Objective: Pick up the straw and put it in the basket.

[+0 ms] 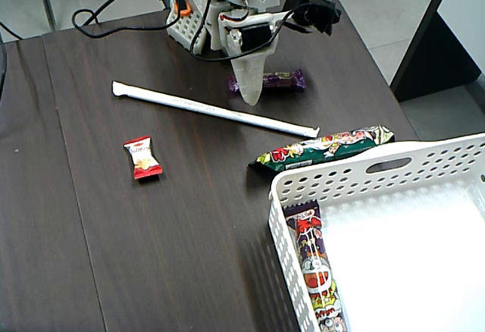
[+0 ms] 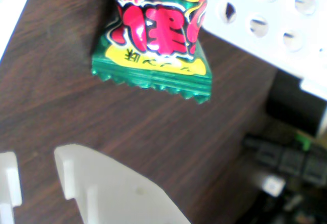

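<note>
We see the straw [image 1: 214,110] lying flat on the surface [image 1: 174,218], at ten o'clock from the basket [image 1: 356,174], with our gripper [image 1: 250,93] hanging empty beyond it, over the purple candy, jaws seemingly parted in the wrist view, likely ready for a grasp.
</note>
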`<state>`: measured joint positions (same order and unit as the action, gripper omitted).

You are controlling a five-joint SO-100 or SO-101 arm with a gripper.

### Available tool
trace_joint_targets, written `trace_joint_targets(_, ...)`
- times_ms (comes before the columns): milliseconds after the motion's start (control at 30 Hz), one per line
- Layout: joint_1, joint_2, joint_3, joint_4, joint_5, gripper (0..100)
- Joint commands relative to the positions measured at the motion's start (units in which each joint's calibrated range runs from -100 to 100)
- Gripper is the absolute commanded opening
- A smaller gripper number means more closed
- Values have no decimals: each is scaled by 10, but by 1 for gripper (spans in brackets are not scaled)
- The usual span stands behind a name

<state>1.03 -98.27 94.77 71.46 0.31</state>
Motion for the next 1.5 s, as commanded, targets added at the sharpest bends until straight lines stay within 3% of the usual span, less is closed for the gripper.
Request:
trace_joint_targets(0, 7, -6, -10, -9, -2, 6)
trace_joint_targets(1467, 3, -6, -11, -9, -2, 6)
